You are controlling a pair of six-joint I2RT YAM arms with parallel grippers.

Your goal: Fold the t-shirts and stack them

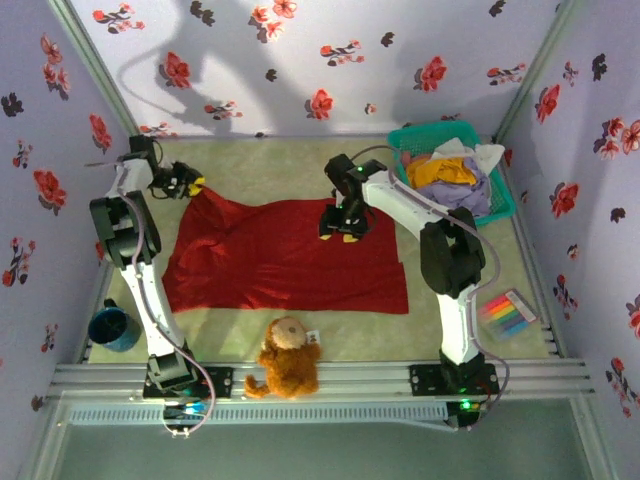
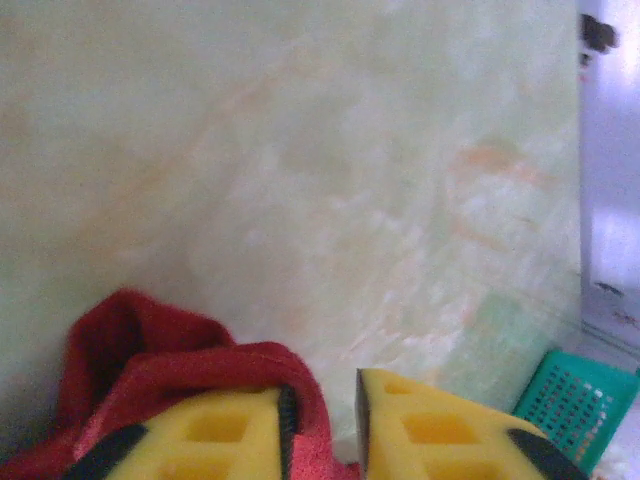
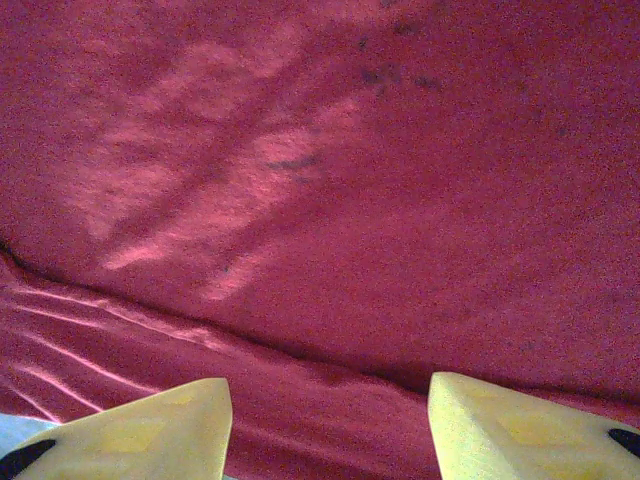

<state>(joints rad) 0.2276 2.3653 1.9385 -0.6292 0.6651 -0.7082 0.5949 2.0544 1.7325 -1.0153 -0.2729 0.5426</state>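
One red shirt [image 1: 290,255] lies spread on the table, with both grippers at its far edge.
Left gripper [image 1: 190,185] is at the far-left corner, jaws narrowly apart, cloth bunched against one finger [image 2: 220,430]. Right gripper [image 1: 340,237] hovers wide open over the far-right part, empty. The basket [image 1: 425,132] far right holds other shirts [image 1: 450,175]: mustard, lavender, white. Teddy [image 1: 288,355], mug [image 1: 112,325] and pens [image 1: 508,315] lie near the front, clear of the cloth.

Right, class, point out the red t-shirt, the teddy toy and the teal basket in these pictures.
red t-shirt [image 1: 270,265]: top external view, middle of the spread cloth.
teddy toy [image 1: 290,365]: top external view, on its belly.
teal basket [image 2: 575,410]: left wrist view, on its mesh wall.
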